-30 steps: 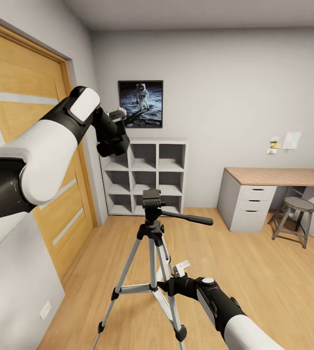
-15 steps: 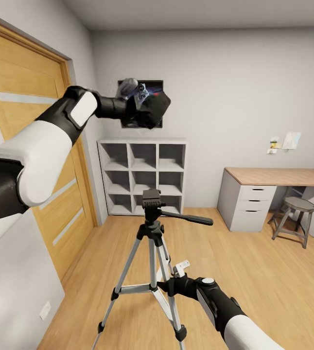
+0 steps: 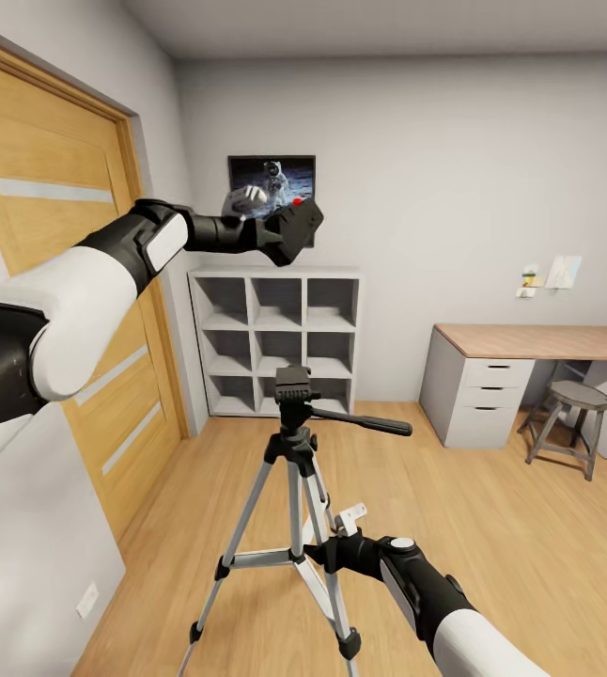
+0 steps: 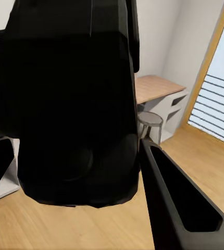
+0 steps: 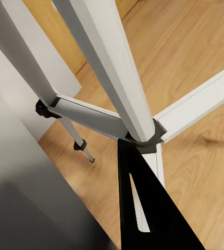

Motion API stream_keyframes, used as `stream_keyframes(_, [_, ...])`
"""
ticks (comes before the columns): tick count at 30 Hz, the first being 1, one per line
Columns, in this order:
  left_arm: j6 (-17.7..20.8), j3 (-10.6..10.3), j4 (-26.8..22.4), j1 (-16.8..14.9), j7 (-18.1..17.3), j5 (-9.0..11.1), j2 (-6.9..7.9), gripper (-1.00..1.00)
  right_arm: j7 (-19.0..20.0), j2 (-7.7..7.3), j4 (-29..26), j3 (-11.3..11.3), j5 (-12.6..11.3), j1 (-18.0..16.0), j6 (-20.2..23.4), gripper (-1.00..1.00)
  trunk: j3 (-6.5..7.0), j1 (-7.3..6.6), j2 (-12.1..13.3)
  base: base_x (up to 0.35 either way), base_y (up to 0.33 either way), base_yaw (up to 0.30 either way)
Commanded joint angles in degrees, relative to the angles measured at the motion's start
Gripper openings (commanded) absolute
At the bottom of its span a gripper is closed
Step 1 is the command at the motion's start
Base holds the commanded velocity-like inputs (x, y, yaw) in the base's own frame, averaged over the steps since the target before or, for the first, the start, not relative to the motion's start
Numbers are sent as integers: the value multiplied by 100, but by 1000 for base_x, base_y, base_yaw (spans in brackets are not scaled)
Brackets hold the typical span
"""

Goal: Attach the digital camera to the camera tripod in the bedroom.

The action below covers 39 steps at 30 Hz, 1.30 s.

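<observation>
While the left tool (image 3: 280, 226) clamps the digital camera (image 3: 296, 224) high, the right tool (image 3: 327, 550) grips the camera tripod (image 3: 294, 442).

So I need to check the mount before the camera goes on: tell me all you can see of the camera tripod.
The camera tripod stands upright on the wood floor, before the white cube shelves. Silver metal legs spread from a centre column with braces, black joints and feet. Its black head is bare, a long pan handle jutting sideways. The right end effector sits at the column near the braces.
</observation>
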Motion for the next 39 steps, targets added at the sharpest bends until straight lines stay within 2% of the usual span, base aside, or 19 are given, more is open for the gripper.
stream_keyframes(1, [-49, -32, 12, -1, -1, 133, 38, -100, 12, 0, -16, -4, 32, 0, 21, -100, -2, 2, -5, 0, 0, 0])
stream_keyframes(10, [-20, -34, -2, -2, -44, 227, 30, -100, 12, 0, -16, -4, 32, 0, 21, -100, -2, 2, -5, 0, 0, 0])
stream_keyframes(13, [-48, -55, 62, -3, -53, 163, -3, -100, 12, 0, -16, -4, 32, 0, 21, -100, -2, 2, -5, 0, 0, 0])
stream_keyframes(16, [-59, -86, 67, -2, -281, 64, 33, -100, 12, 0, -16, -4, 31, 0, 21, -100, -2, 2, -5, 0, 0, 0])
stream_keyframes(19, [-88, -199, 55, -2, -1095, -253, 166, -100, 12, 0, -16, -4, 30, 0, 21, -100, -2, 2, -5, 0, 0, 0])
stream_keyframes(20, [-139, -328, 37, -2, -1668, -529, 263, -100, 12, 0, -16, -4, 31, 0, 21, -100, -2, 2, -5, 0, 0, 0])
stream_keyframes(22, [-266, -474, 24, -2, -2242, -843, 367, -100, 12, 0, -16, -4, 31, 0, 21, -100, -2, 2, -5, 0, 0, 0])
stream_keyframes(24, [-672, -675, 20, -1, -3134, -1381, 565, -100, 12, 0, -16, -4, 32, 0, 21, -100, -2, 2, -5, 0, 0, 0])
stream_keyframes(25, [-871, -726, 33, -1, -3388, -1550, 659, -100, 12, 0, -16, -4, 32, 0, 21, -100, -2, 2, -5, 0, 0, 0])
stream_keyframes(26, [-1149, -784, 77, -1, -3680, -1747, 832, -100, 12, 0, -15, -4, 32, 0, 21, -100, -2, 2, -5, 0, 0, 0])
stream_keyframes(29, [-1279, -808, 110, -1, -3803, -1827, 963, -100, 12, 0, -14, -4, 32, 0, 21, -100, -2, 2, -5, 0, 0, 0])
stream_keyframes(32, [-1341, -818, 122, -1, -3858, -1859, 1026, -100, 12, 0, -14, -4, 32, 0, 21, -100, -2, 2, -5, 0, 0, 0])
stream_keyframes(39, [-1393, -831, 92, -2, -3882, -1894, 1039, -100, 12, 0, -14, -4, 32, 0, 20, -100, -2, 2, -5, 0, 0, 0])
